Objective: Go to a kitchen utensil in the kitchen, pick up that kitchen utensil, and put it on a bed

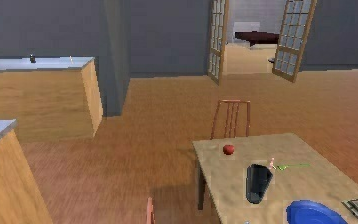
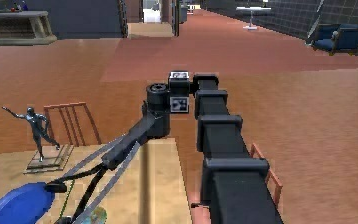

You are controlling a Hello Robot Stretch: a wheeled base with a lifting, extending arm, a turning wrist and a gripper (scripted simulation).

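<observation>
forward view: dark oval thing (image 1: 257, 182), perhaps the kitchen utensil, lies on table (image 1: 222, 172) near red apple (image 1: 228, 150) | arm side view: arm (image 2: 222, 140) stretched, likely for reach; gripper (image 2: 65, 200) at tabletop by blue plate (image 2: 17, 205); finger spacing and load: cannot tell

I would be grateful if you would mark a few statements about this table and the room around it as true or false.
1. A red round thing lies on the wooden table. True.
2. The blue plate sits on the floor. False: it rests on the table, near its close edge.
3. A chair stands at the table's far side. True.
4. The paned doors at the back are closed. False: both leaves stand open onto a further room.
5. The statue lies on its side. False: it stands upright on its base.
</observation>
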